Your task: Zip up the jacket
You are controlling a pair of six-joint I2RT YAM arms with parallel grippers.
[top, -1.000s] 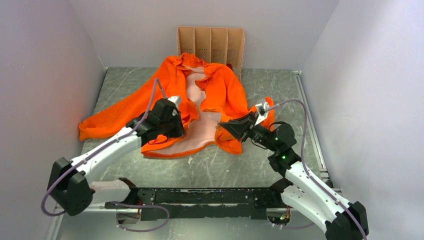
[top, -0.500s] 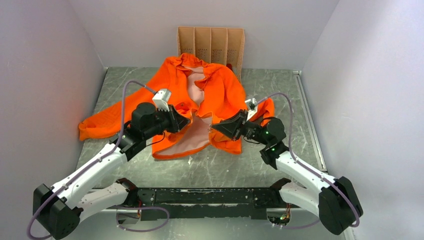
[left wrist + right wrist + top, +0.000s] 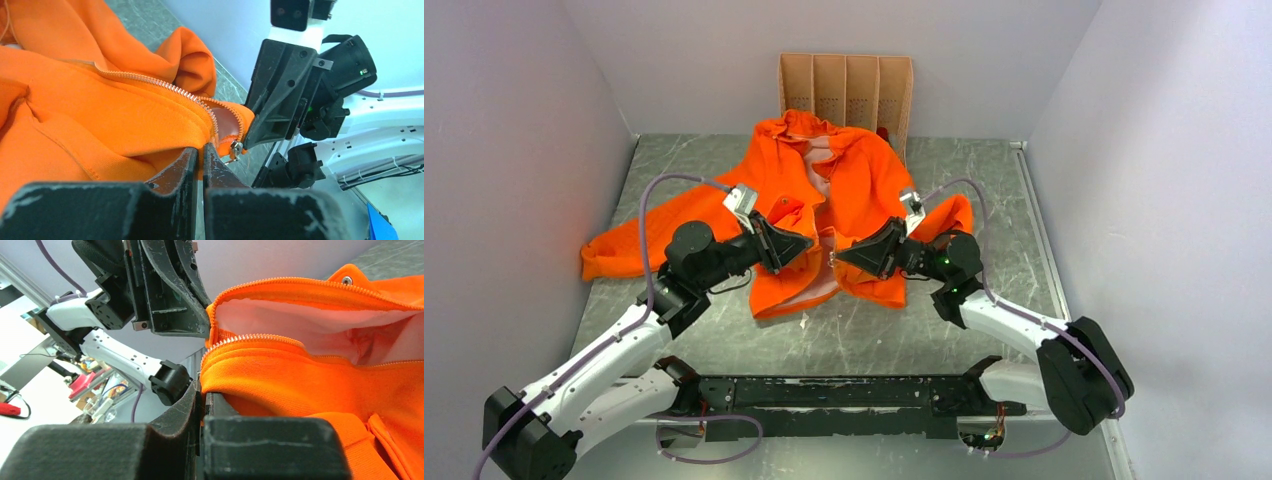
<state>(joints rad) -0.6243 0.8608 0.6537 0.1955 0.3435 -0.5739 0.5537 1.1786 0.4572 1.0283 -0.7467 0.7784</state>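
The orange jacket (image 3: 854, 185) lies on the table with its pale lining showing down the front. My left gripper (image 3: 807, 243) is shut on the left front edge of the jacket (image 3: 125, 120) beside the zipper teeth. My right gripper (image 3: 839, 256) is shut on the right front edge (image 3: 280, 375). The two grippers face each other, tips a few centimetres apart, holding the lower zipper ends close together above the table. A metal zipper slider (image 3: 235, 148) hangs at the bottom of the right edge, by the right gripper's fingers (image 3: 280, 100).
A brown cardboard divider box (image 3: 845, 92) stands against the back wall behind the collar. One sleeve (image 3: 639, 240) stretches to the left across the grey table (image 3: 984, 180). White walls close in the left, right and back.
Both grippers have moved inward toward each other, pulling the two front edges together. The pale lining is now mostly covered. The left arm moved up and lifted the hem.
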